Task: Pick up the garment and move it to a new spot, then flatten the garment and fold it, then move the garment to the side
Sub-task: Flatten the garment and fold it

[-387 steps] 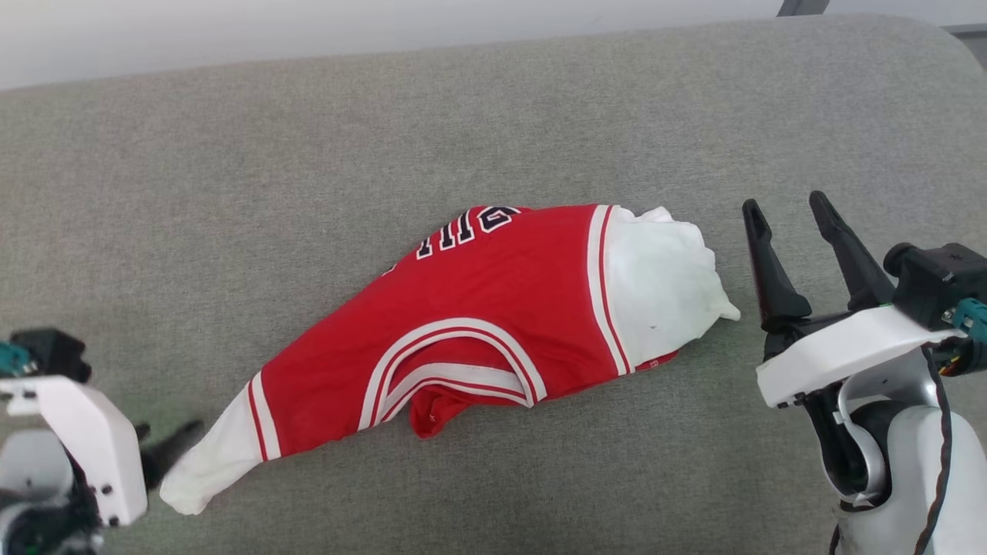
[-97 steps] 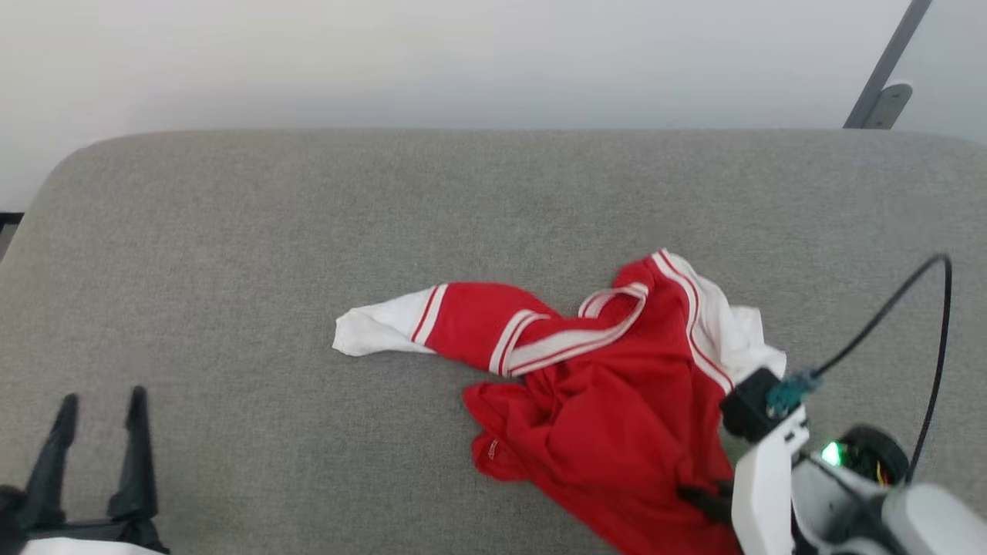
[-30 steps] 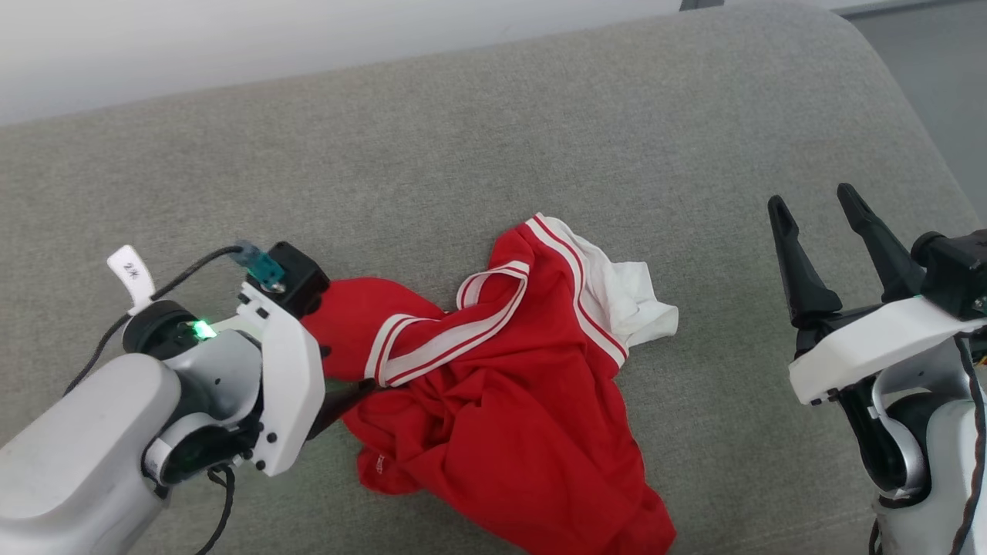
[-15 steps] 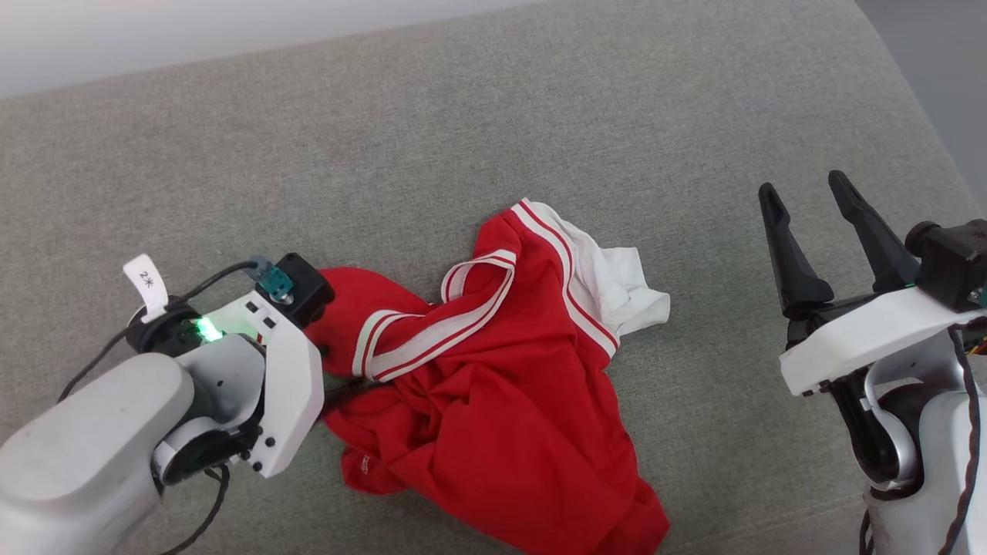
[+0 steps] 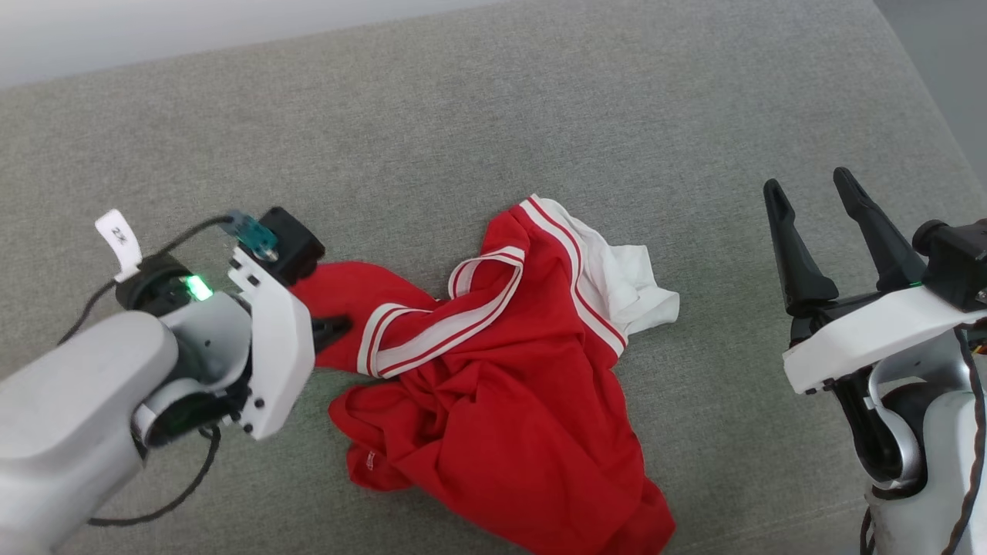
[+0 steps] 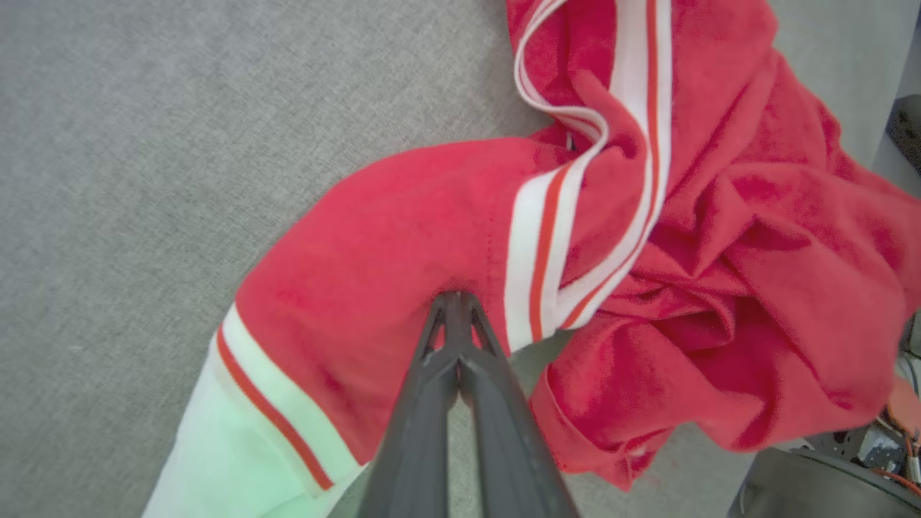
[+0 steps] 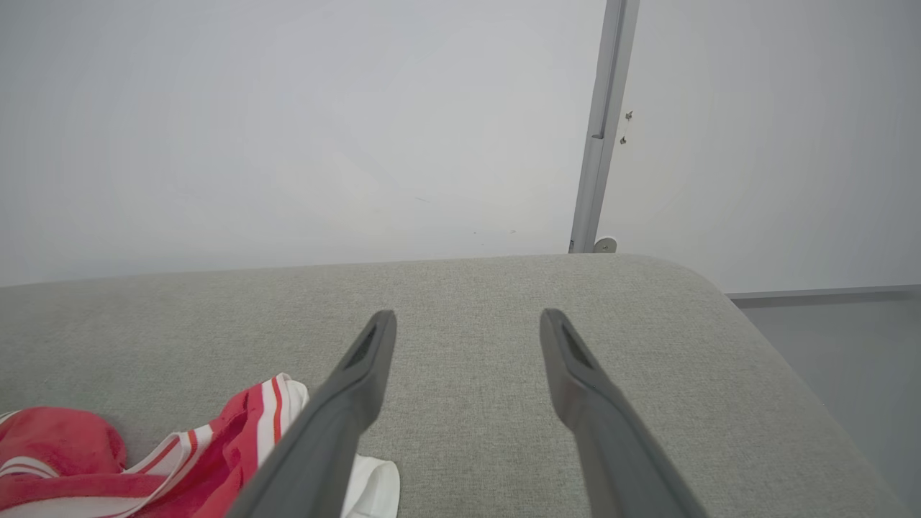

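Grey woven fabric covers the padded bench (image 5: 463, 116). In the head view its far edge runs along the top and its straight right edge slants across the upper right. The garment (image 5: 501, 401) lies crumpled mid-bench, toward the near side, and its red body runs down to the picture's bottom edge. The left gripper (image 5: 331, 330) reaches in from the left onto the red shoulder. The right gripper (image 5: 808, 179) hangs near the right edge, its jaws spread, well apart from the cloth. Bare cushion lies between them and all along the far side.

In the left wrist view, the left gripper (image 6: 453, 295) has its two fingers pressed together, pinching a puckered bit of the garment (image 6: 403, 237) just beside the striped trim. A white sleeve trails to the lower left, with bare fabric above and to the left.

In the right wrist view, the right gripper (image 7: 468, 314) is wide apart over bare bench (image 7: 647, 324). The garment (image 7: 72, 446) sits at the lower left. The rounded far right corner meets a pale wall (image 7: 288, 129) with a metal post (image 7: 601, 137).
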`<state>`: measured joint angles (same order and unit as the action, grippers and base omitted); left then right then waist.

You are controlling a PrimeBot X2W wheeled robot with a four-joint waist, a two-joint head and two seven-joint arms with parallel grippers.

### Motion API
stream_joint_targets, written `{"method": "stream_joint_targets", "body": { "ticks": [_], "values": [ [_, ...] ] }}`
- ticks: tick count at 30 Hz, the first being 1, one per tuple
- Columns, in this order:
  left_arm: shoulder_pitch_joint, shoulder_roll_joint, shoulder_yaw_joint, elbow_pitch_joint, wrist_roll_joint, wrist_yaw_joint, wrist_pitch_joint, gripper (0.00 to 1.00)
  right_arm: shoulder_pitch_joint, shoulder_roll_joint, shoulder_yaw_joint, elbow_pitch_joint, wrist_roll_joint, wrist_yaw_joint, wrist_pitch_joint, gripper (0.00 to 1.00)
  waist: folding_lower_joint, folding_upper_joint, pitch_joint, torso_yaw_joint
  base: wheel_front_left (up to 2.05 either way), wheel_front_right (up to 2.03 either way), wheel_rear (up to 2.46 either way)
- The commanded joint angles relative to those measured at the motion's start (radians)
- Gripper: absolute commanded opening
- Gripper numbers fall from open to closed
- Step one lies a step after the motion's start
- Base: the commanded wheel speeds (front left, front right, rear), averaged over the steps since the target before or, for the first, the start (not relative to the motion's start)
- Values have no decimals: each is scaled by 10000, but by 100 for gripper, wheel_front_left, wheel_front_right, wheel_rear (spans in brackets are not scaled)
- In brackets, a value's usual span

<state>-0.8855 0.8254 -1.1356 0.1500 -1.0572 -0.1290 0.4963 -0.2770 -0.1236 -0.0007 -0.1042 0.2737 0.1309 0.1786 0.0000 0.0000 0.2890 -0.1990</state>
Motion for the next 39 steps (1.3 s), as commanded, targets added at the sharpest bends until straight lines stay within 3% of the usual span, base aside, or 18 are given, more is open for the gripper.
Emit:
{"method": "stream_joint_targets", "body": {
  "ticks": [1,2,4,5,17,24,25,26,39],
  "values": [
    [-164,55,26,67,-161,-9,-146,0,-42,44,8,-55,66,-3,-12,100,0,0,14,13,0,0,0],
    [-129,-12,115,168,-385,-4,-157,0,-22,43,-3,-50,64,-3,-4,100,0,0,9,26,0,0,0],
    [-101,-153,199,210,-601,19,-83,49,36,55,-34,-38,70,-3,45,100,0,0,-2,53,0,0,0],
    [-114,-190,221,243,-720,96,3,100,52,57,-47,-46,74,-3,52,100,0,0,-7,62,0,0,0],
    [-148,-465,378,-410,-1659,1289,1096,100,74,132,65,-149,-18,-3,199,100,0,0,61,-13,0,0,0],
    [102,-313,120,-408,-1405,1630,1303,100,121,171,122,-95,-4,-3,177,100,0,0,122,-130,0,0,0],
    [125,-273,46,-383,-1386,1608,1395,63,118,162,125,-78,11,-3,162,100,0,0,125,-142,0,0,0],
    [113,-242,21,-366,-1399,1580,1432,0,116,158,135,-71,17,-3,153,100,0,0,128,-152,0,0,0],
    [-962,69,372,-464,-1090,1188,1518,0,102,122,129,-79,62,-3,195,100,0,0,98,-56,0,0,0]
  ]
}}
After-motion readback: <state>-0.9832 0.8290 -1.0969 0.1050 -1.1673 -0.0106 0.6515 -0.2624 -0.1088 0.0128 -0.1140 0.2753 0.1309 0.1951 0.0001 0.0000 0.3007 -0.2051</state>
